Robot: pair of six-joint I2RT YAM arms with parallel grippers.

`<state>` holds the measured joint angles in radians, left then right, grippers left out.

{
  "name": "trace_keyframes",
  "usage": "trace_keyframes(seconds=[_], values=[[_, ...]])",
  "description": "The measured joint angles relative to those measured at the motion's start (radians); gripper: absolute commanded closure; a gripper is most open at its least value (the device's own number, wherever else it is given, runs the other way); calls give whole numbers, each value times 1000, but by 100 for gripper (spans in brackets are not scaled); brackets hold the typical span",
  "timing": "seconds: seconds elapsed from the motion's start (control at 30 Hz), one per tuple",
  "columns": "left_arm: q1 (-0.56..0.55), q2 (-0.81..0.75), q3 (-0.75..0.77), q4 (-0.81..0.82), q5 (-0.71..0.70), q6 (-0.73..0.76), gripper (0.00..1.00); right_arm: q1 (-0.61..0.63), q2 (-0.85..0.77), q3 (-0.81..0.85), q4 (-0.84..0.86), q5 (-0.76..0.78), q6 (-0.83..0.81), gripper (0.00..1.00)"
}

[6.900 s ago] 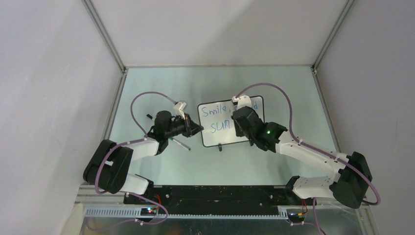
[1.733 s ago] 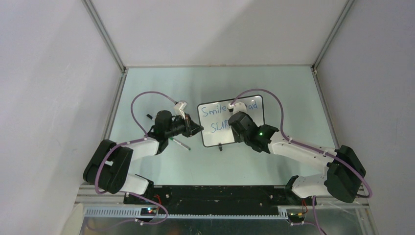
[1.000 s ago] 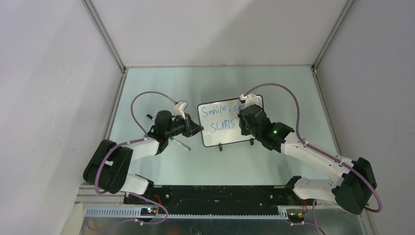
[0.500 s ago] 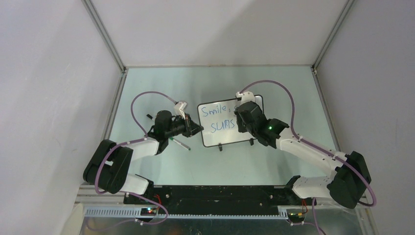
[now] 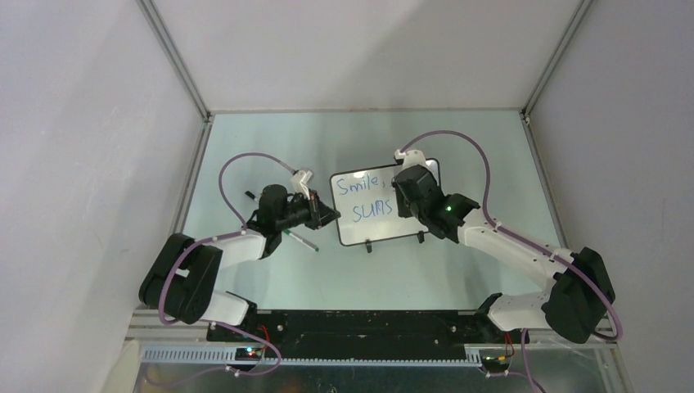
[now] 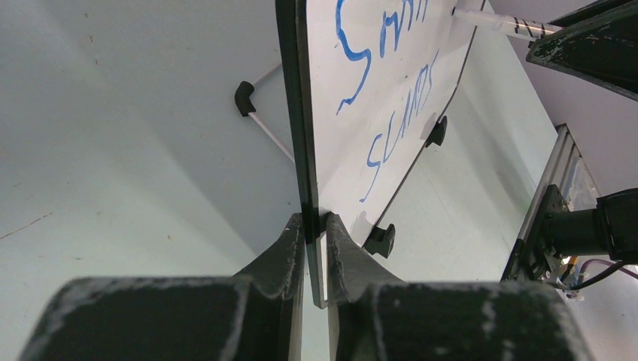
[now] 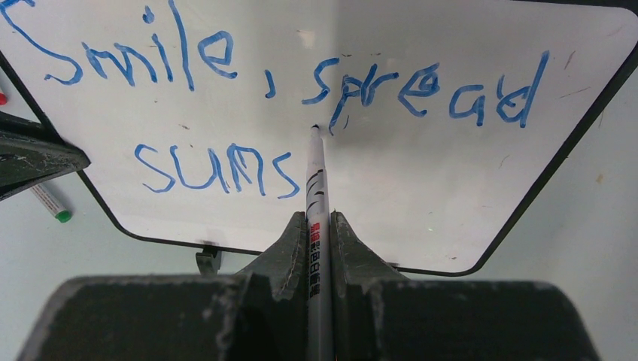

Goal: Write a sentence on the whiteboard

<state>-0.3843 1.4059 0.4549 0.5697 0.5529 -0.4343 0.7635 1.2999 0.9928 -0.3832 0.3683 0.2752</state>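
Pale green counter [image 5: 327, 270] carried the whiteboard [image 5: 368, 229] at frame centre, its left edge clenched in the left jaws. The right jaws grasped the marker [image 7: 314, 195], tip just right of "suns". The sentence [image 7: 218, 60] read "Smile, spread suns"; apparently "hine" remained unwritten.

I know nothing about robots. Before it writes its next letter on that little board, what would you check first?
1. Is the whiteboard held steady? The left gripper clamps its edge: ok.
2. Is the marker gripped? The right gripper is shut on it: ok.
3. Tip touching the board: cannot tell.
4. Tip past the last letter written: it sits just right of the second line: ok.
5. Room for more letters: bare white lies to the right: ok.
6. Is the sentence finished? The second line stops partway: not ok.
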Motion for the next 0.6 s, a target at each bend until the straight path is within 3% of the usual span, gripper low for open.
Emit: trace_keyframes(seconds=[0.6], values=[[0, 0, 0, -1, 0, 0, 95, -2, 4, 3, -6, 0, 6, 100]])
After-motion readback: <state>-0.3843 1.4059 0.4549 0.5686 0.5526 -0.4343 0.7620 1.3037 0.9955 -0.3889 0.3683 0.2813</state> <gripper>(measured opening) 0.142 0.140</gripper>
